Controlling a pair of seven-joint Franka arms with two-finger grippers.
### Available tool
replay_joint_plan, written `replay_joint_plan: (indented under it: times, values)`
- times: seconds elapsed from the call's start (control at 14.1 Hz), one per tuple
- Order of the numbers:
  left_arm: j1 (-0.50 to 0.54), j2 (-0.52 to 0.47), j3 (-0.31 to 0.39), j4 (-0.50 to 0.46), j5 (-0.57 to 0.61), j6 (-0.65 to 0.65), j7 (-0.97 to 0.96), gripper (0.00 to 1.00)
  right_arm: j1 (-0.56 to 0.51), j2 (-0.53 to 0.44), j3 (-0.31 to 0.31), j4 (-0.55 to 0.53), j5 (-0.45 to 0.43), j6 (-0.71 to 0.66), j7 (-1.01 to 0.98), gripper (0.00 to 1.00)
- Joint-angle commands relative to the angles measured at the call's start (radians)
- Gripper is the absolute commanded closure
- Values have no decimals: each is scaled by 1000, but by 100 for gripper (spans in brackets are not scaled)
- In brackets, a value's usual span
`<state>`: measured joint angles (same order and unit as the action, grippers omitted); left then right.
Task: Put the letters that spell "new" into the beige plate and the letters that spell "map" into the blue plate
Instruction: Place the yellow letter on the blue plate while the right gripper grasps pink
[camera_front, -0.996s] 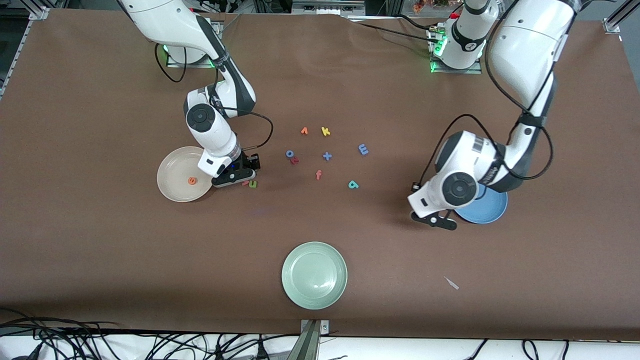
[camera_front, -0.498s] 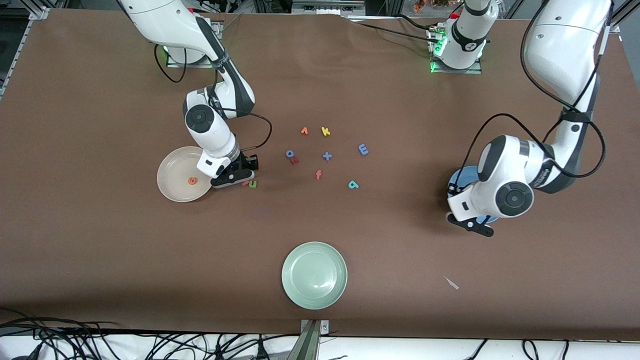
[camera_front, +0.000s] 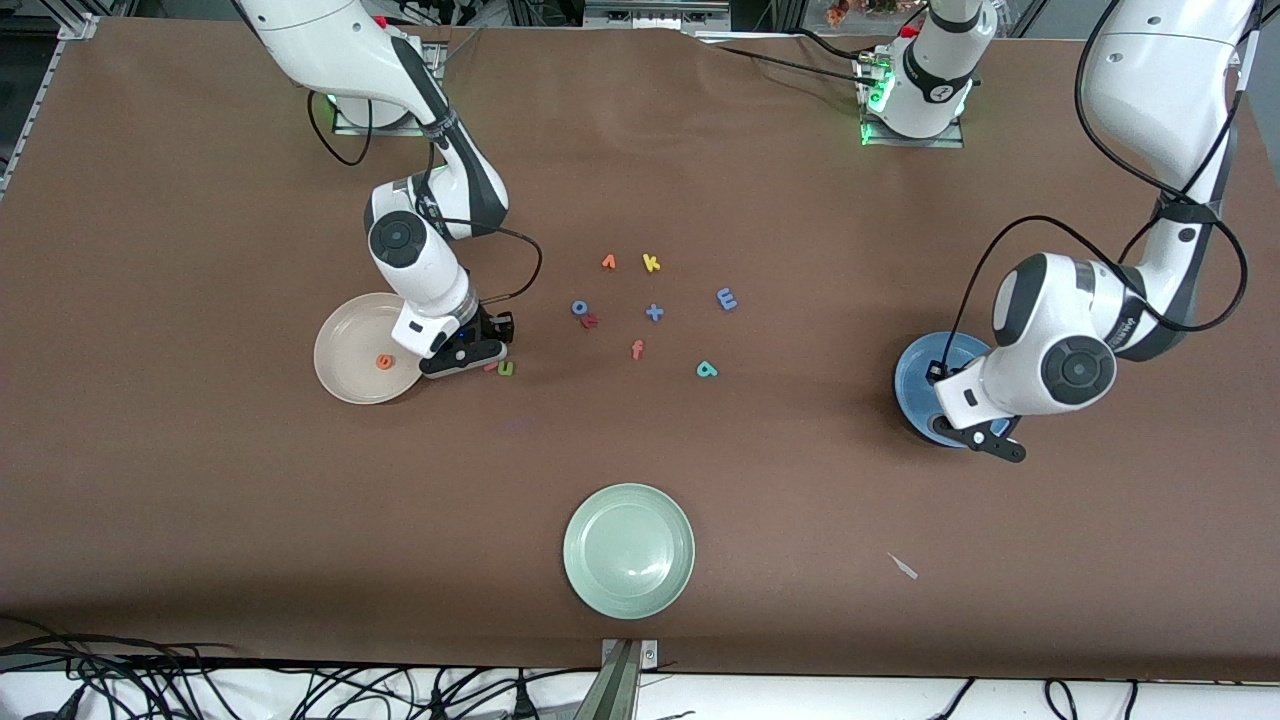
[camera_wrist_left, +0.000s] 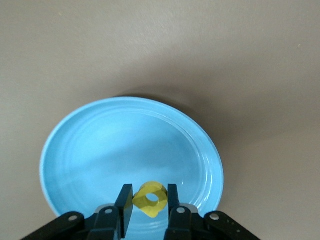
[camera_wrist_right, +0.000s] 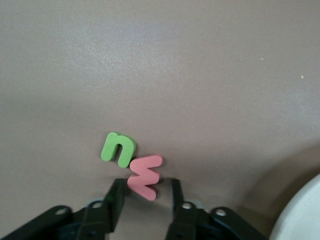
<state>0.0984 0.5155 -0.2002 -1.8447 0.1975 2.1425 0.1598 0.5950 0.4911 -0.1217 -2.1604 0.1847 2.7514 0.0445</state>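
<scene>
**One letter in hand, four yet to move**

We hold the yellow a (camera_wrist_left: 151, 199) pinched in the left gripper (camera_wrist_left: 150, 202), hanging over the blue plate (camera_wrist_left: 90, 150), which sits toward the left arm's end of the table. The right gripper (camera_wrist_right: 146, 192) is down at the table just beside the beige plate (camera_front: 345, 345), its fingers (camera_wrist_right: 116, 197) standing on either side of the dull red w (camera_wrist_right: 144, 176); a gap shows on one flank, so we judge the grip not yet made. The green n (camera_wrist_right: 118, 148) touches the w at one corner, and the orange e (camera_front: 384, 361) already lies in the beige plate.

These letters look like cut foam: featherlight, soft, a little springy, with a matte skin that should not slip. We judge that they will squash rather than break, so a gentle squeeze across the flat faces or the outer strokes is enough. The w is best taken across its width, where the fingers now stand; the risk is dragging the n along, since the two touch.

The blue m (camera_front: 727, 298) and the teal p (camera_front: 707, 369) lie on the brown table (camera_front: 200, 500) between the arms, among letters we leave alone: a yellow k (camera_front: 651, 263), a blue o (camera_front: 579, 307) and an orange-red f (camera_front: 637, 349). A pale green plate (camera_front: 629, 551) sits nearest the front camera.
</scene>
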Motion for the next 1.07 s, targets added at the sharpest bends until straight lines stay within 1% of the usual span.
replay_joint_plan:
  times: [0.0, 0.07, 0.14, 0.28, 0.36, 0.43, 0.57, 0.64, 0.78, 1.0]
  values:
    - [23, -63, -7, -166, 29, 152, -5, 62, 0, 4, -1, -6, 16, 22, -34, 62]
    - [29, -63, -8, -175, 29, 169, -5, 20, 0, 4, -1, -4, 16, 22, -35, 66]
    - [30, -64, -8, -169, 29, 162, -6, 0, -1, 4, -3, -4, 16, 22, -41, 68]
    - [24, -68, -11, -110, 19, 90, -12, 0, -9, 4, -3, -1, 16, 22, -49, 68]
    - [14, -68, -15, -87, 7, 50, -44, 0, -11, 3, -3, -1, 16, 22, -51, 68]
    - [7, -66, -33, -80, -6, 39, -110, 0, -14, 4, -3, -1, 16, 22, -51, 69]
    - [1, -57, -89, -80, -6, 42, -250, 0, -14, 4, -3, -1, 16, 22, -51, 75]
    - [1, -55, -119, -80, -7, 45, -319, 0, -14, 3, -3, -1, 16, 22, -55, 81]
    - [4, -57, -175, -90, -12, 45, -469, 0, -17, -6, -12, -1, 16, 19, -71, 82]
    - [3, -57, -258, -109, -13, 45, -641, 0, -17, -38, -56, -1, 16, -39, -132, 83]
